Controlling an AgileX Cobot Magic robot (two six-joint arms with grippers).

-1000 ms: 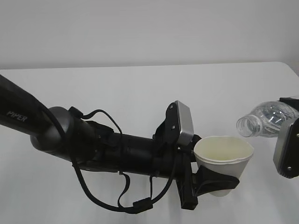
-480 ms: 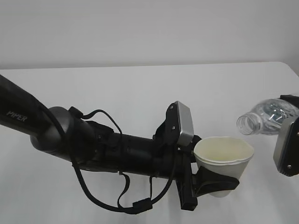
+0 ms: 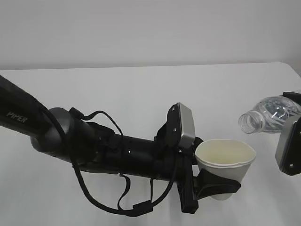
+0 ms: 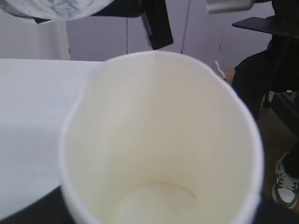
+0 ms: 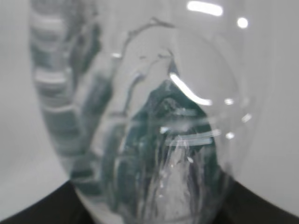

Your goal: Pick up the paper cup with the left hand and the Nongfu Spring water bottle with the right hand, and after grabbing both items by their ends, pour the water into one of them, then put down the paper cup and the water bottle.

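Note:
My left gripper is shut on the lower part of the white paper cup and holds it upright above the table. The left wrist view looks down into the cup; its cream inside shows no clear water. My right gripper at the right edge is shut on the clear Nongfu Spring water bottle. The bottle lies nearly level, its open mouth pointing left, above and to the right of the cup's rim and apart from it. No water runs between them. The bottle fills the right wrist view.
The white table runs back to a pale wall. My left arm with its cables lies across the front left. Beyond the table's edge the left wrist view shows dark furniture and a shoe on the floor.
The bottle's mouth has risen slightly. The cup and the left arm have stayed put.

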